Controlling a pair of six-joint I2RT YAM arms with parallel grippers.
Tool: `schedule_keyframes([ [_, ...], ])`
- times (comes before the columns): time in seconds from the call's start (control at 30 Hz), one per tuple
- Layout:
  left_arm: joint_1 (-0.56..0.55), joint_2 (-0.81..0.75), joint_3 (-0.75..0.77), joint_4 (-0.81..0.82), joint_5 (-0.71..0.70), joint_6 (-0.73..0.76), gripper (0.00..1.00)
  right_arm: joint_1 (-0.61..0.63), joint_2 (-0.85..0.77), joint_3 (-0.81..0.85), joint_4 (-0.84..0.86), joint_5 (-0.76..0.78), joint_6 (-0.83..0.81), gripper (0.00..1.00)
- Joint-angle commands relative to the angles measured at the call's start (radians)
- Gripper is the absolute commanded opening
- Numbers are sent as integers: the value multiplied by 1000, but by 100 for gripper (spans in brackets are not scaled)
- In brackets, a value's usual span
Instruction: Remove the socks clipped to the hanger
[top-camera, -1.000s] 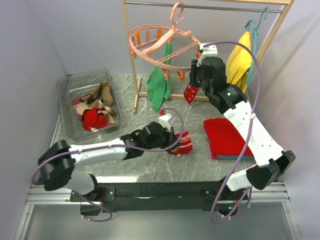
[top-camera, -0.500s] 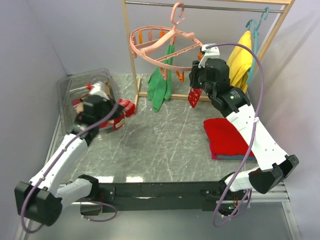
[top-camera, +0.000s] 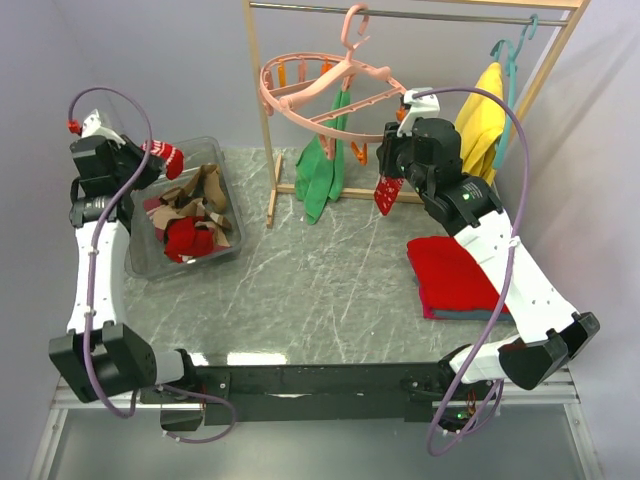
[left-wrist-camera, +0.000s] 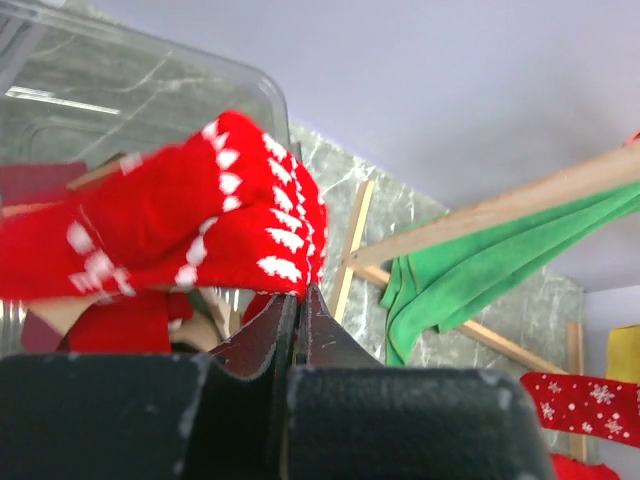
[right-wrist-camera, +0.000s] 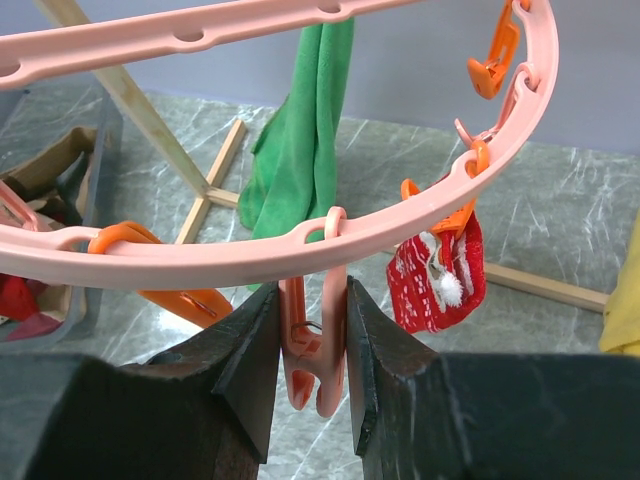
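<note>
The salmon-pink hanger ring (top-camera: 330, 85) hangs from the metal rail. One red sock with white pattern (top-camera: 385, 192) is still clipped to it, and it hangs from an orange peg in the right wrist view (right-wrist-camera: 437, 275). My right gripper (top-camera: 392, 158) is at the ring's rim (right-wrist-camera: 250, 255), its jaws (right-wrist-camera: 312, 300) shut on an empty pink clip peg (right-wrist-camera: 318, 350) just left of that sock. My left gripper (top-camera: 143, 160) is shut on a red sock with white pattern (top-camera: 166, 157) and holds it above the clear bin's far corner. That sock fills the left wrist view (left-wrist-camera: 200, 230) above the jaws (left-wrist-camera: 298, 300).
The clear bin (top-camera: 135, 268) holds several tan and red socks. A long green cloth (top-camera: 320, 170) hangs under the ring. A folded red cloth (top-camera: 455, 275) lies on the table at right. A yellow cloth on a teal hanger (top-camera: 480, 120) hangs at the right. A wooden rack post (top-camera: 265, 110) stands beside the bin.
My left arm has swung from the middle of the table to the far left, carrying the red patterned sock up over the bin. The right gripper has stayed at the ring.
</note>
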Motion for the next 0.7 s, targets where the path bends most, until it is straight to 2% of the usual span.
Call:
schedule_keyframes([
  [0.0, 42, 65, -11, 64, 135, -8, 1, -3, -39, -7, 35, -3, 0, 0],
  [0.27, 77, 161, -214, 213, 246, -188, 1, -3, -42, -16, 39, -5, 1, 0],
  [0.43, 80, 174, -366, 310, 241, -268, 8, -3, -42, -22, 36, -5, 0, 0],
  [0.53, 79, 166, -384, 287, 221, -266, 22, -1, -44, -29, 41, -6, -2, 0],
  [0.57, 77, 158, -391, 287, 223, -263, 29, -1, -42, -29, 41, -9, 0, 0],
  [0.6, 77, 139, -397, 282, 221, -260, 42, 0, -42, -27, 39, -11, -2, 0],
  [0.67, 77, 108, -400, 272, 214, -242, 51, 0, -45, -27, 42, -15, 0, 0],
])
